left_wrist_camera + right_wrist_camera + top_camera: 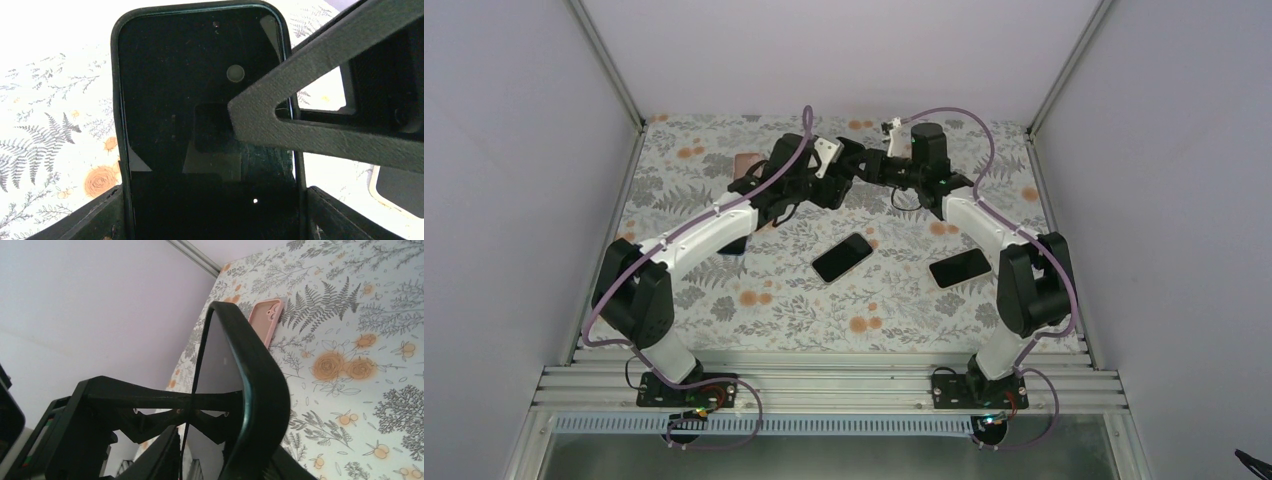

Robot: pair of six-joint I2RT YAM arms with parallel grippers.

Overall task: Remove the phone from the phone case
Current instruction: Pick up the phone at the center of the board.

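The phone [200, 100], dark-screened, sits inside a black phone case [116, 100] that is held up off the table. My left gripper [212, 220] is shut on the case's two long sides, low down. My right gripper [230, 460] comes in from the right: one finger [310, 75] lies across the screen, and the other is behind the case back [260, 390]. In the right wrist view the jaws are closing on the cased phone, seen edge-on. From above, the two grippers meet at the back middle [854, 170], and the phone between them is mostly hidden.
Two bare dark phones [842, 257] [961, 268] lie on the floral cloth nearer the arm bases. A pink case [265, 320] lies at the back left [746, 163]. A pale-rimmed object [400, 187] lies on the cloth near the left gripper. Walls enclose three sides.
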